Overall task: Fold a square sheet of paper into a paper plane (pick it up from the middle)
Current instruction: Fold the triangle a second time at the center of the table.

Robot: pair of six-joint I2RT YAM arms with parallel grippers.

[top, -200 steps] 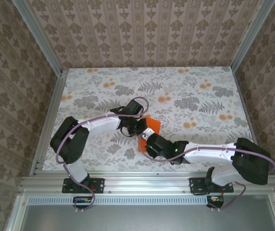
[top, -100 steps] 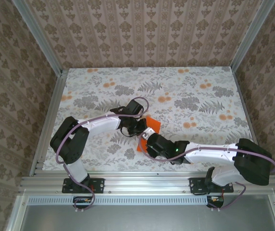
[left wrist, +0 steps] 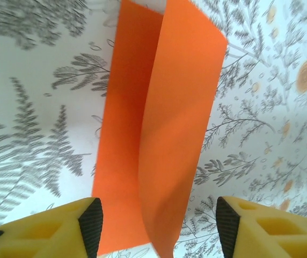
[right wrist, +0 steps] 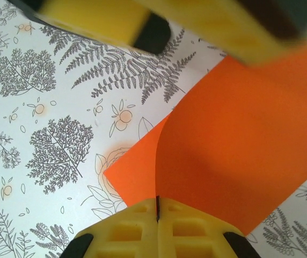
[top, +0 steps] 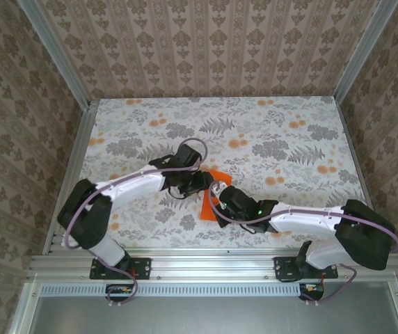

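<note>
The square sheet of paper (top: 208,204) is bright orange and bent over along a middle fold, so one flap stands up over the other, which lies flat on the floral tablecloth (top: 275,132). In the left wrist view the sheet (left wrist: 159,123) rises between the wide-apart fingers of my left gripper (left wrist: 159,228), which is open, and neither pad touches it. My right gripper (right wrist: 157,207) is shut on the sheet (right wrist: 239,145), pinching its near fold edge. From above, the left gripper (top: 200,182) and right gripper (top: 218,193) meet at the paper near the table's middle front.
The left gripper's yellow fingers (right wrist: 116,21) hang blurred at the top of the right wrist view, close above the paper. Aluminium rails (top: 74,167) and patterned walls (top: 213,49) close in the table on three sides.
My left gripper has opened and let go of the paper, and its arm has shifted slightly to the left. The right gripper has shut on the fold and turned slightly.
</note>
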